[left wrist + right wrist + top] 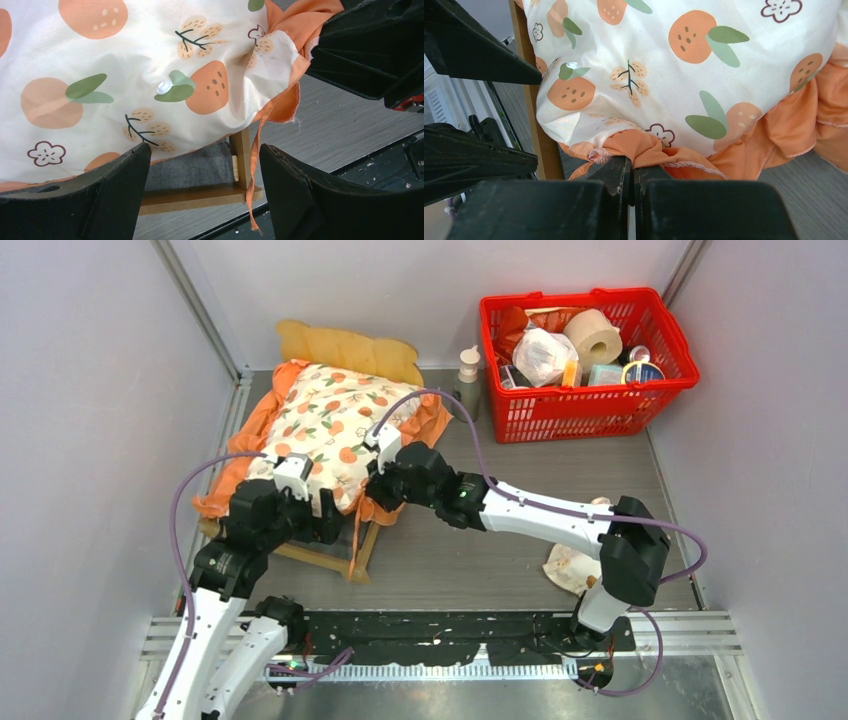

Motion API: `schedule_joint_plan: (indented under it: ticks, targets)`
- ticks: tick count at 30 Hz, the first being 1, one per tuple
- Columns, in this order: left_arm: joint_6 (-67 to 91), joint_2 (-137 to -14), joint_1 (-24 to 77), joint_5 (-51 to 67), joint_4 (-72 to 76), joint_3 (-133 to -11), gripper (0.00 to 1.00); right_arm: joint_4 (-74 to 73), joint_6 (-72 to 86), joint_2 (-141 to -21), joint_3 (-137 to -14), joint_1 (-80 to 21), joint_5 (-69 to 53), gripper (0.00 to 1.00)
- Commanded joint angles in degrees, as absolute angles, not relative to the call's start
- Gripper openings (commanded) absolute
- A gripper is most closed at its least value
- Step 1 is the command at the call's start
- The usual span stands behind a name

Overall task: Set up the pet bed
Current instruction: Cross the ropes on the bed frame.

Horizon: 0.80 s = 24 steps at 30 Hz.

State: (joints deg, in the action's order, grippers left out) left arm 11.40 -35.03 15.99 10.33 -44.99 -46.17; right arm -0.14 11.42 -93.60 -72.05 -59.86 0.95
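The pet bed is a light-wood frame with a wavy headboard, standing at the left. A cream orange-print cushion with orange ruffles lies on it and hangs over the sides. My left gripper is open at the bed's near corner. In the left wrist view its fingers straddle the wooden corner rail and the grey base without touching them. My right gripper is shut on the cushion's orange ruffle at the near right corner.
A red basket full of household items stands at the back right, with a small white-topped grey-green bottle beside it. A small cream frilled pillow lies on the floor under my right arm. Grey walls close in both sides.
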Motion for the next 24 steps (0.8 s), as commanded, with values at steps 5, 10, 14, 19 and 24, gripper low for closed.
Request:
schedule_joint_plan:
  ticks: [5,10,14,19,24]
  targets:
    - [12.5,-32.9,15.8,16.0,-39.7,-49.3,0.83,-1.5,5.4,-94.8,-81.2,-58.2,-1.2,0.05]
    - [14.1,-32.7,15.8,19.7,-38.9,-47.1,0.81,-1.6,1.1,-95.3,-82.8,-58.2,-0.6,0.05]
    - [16.0,-31.5,15.8,21.5,-35.4,-43.3,0.79,-1.3,-2.4,-95.7,-83.2,-58.2,-0.2,0.05]
    - [16.8,-32.2,15.8,17.7,-35.4,-41.3,0.78,2.6,-4.8,-95.2,-80.9,-58.2,1.8,0.05]
    - [16.0,-33.5,15.8,14.0,-36.8,-41.8,0.78,3.3,-6.4,-96.4,-83.1,-58.1,4.1,0.05]
